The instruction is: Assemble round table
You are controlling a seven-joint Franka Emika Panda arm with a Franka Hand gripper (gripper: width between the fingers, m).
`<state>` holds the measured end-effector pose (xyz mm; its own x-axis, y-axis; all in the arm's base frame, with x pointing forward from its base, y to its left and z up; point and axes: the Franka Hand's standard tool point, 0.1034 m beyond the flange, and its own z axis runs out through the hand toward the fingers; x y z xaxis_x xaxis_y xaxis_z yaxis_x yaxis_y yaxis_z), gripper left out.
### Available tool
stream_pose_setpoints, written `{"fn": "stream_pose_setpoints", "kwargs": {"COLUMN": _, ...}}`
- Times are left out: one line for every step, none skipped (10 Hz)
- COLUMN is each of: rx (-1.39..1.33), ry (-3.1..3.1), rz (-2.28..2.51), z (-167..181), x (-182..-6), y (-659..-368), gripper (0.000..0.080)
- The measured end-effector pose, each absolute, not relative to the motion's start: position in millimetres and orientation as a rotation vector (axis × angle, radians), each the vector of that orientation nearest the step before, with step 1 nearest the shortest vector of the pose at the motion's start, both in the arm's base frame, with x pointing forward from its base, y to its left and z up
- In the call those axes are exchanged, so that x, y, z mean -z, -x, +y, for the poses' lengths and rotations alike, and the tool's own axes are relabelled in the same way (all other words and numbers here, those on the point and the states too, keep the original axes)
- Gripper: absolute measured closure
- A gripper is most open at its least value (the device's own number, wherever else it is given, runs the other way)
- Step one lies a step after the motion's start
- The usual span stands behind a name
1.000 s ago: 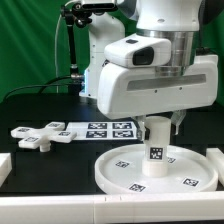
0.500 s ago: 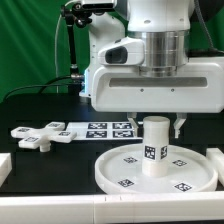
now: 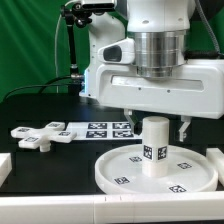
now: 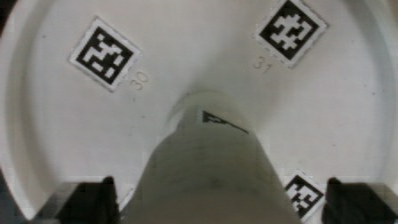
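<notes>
The large white round disc (image 3: 106, 171) lies on the black table at the front, with tags on its face. The short cylindrical leg (image 3: 154, 148) stands upright on the disc's centre. My gripper (image 3: 156, 128) hangs straight over the leg, with one finger on each side of the leg's top. In the wrist view the leg (image 4: 214, 160) runs between my dark fingers (image 4: 89, 200), which are still closed on it and only starting to let go. The disc (image 4: 54, 100) fills the background there. The cross-shaped foot (image 3: 38, 134) lies apart at the exterior view's left.
The marker board (image 3: 100, 128) lies flat behind the disc. Plain white bars lie at the left edge (image 3: 5, 168), at the right edge (image 3: 215, 156) and along the front (image 3: 90, 210). The robot's base and a green backdrop stand behind.
My fingers have stayed as wide as before at the leg's top and the hand has turned. The tags on the disc have shifted round a little. The leg still stands on the disc.
</notes>
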<state>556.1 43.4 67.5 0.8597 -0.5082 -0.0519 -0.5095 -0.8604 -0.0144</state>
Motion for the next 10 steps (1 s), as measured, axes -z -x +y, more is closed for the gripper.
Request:
{"fn": "stream_pose_setpoints", "kwargs": {"rx": -0.078, "ry": 2.958, "rz": 0.948, "z": 46, "x": -67.5, "y": -556, "gripper": 0.0171}}
{"fn": "stream_pose_setpoints", "kwargs": {"rx": -0.079, "ry": 2.951, "rz": 0.965, "z": 47, "x": -67.4, "y": -556, "gripper": 0.0171}}
{"fn": "stream_pose_setpoints", "kwargs": {"rx": -0.079, "ry": 2.955, "rz": 0.953, "z": 47, "x": -67.3, "y": -556, "gripper": 0.0154}}
{"fn": "stream_pose_setpoints", "kwargs": {"rx": -0.08, "ry": 2.956, "rz": 0.949, "z": 47, "x": -67.4, "y": -556, "gripper": 0.0151}}
{"fn": "stream_pose_setpoints", "kwargs": {"rx": -0.077, "ry": 2.991, "rz": 0.828, "z": 50, "x": -71.1, "y": -551, "gripper": 0.0151}}
{"fn": "stream_pose_setpoints", "kwargs": {"rx": -0.069, "ry": 3.029, "rz": 0.646, "z": 50, "x": -78.2, "y": -546, "gripper": 0.015}}
{"fn": "stream_pose_setpoints", "kwargs": {"rx": -0.065, "ry": 3.047, "rz": 0.54, "z": 49, "x": -83.6, "y": -541, "gripper": 0.015}}
{"fn": "stream_pose_setpoints", "kwargs": {"rx": -0.063, "ry": 3.057, "rz": 0.464, "z": 45, "x": -88.8, "y": -537, "gripper": 0.015}}
{"fn": "stream_pose_setpoints", "kwargs": {"rx": -0.063, "ry": 3.057, "rz": 0.465, "z": 45, "x": -88.6, "y": -537, "gripper": 0.015}}
{"fn": "stream_pose_setpoints", "kwargs": {"rx": -0.065, "ry": 3.058, "rz": 0.463, "z": 46, "x": -87.6, "y": -536, "gripper": 0.015}}
